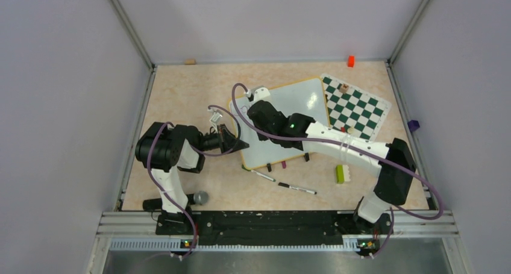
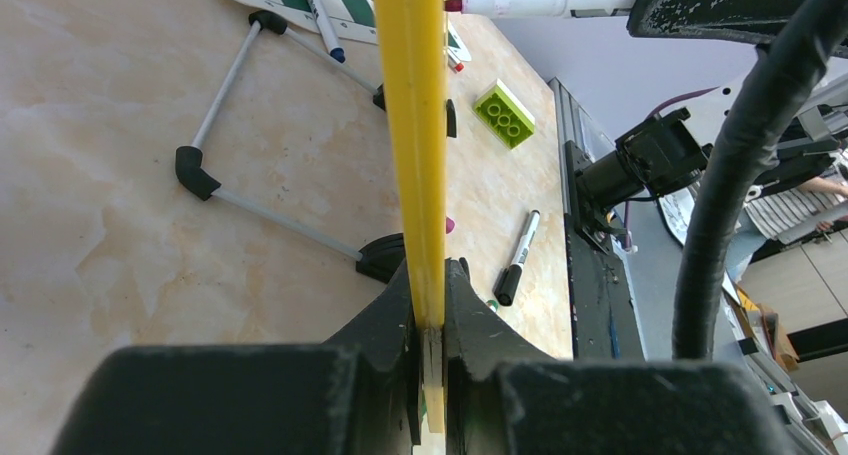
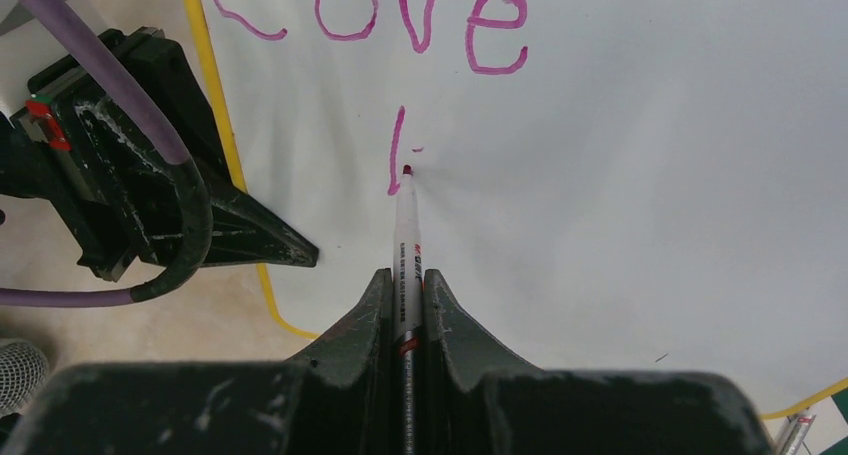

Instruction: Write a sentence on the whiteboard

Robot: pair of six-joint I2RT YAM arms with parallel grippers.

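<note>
Right gripper [image 3: 405, 275] first: jaws pinched tight on the marker [image 3: 407, 225], low on the barrel. The tip is pressed to the whiteboard [image 3: 620, 195], right at the foot of a short downstroke. Above it the sentence [image 3: 420, 15] reads "Love", and the second line is barely begun.

Over to the left gripper [image 2: 430, 310]: jaws clamped on the board's yellow edge, which the wrist camera sees edge-on. From above, the board sits mid-table between the two arms, just beside the chess mat [image 1: 355, 108].

My read on handling: the board looks light and stiff but glossy, so it would likely skid or rock under the pen. The rim is the sensible place to hold it, clear of the writing face. The marker is slim and smooth, so it wants a firm pinch and a light touch on what is likely a soft tip.
</note>
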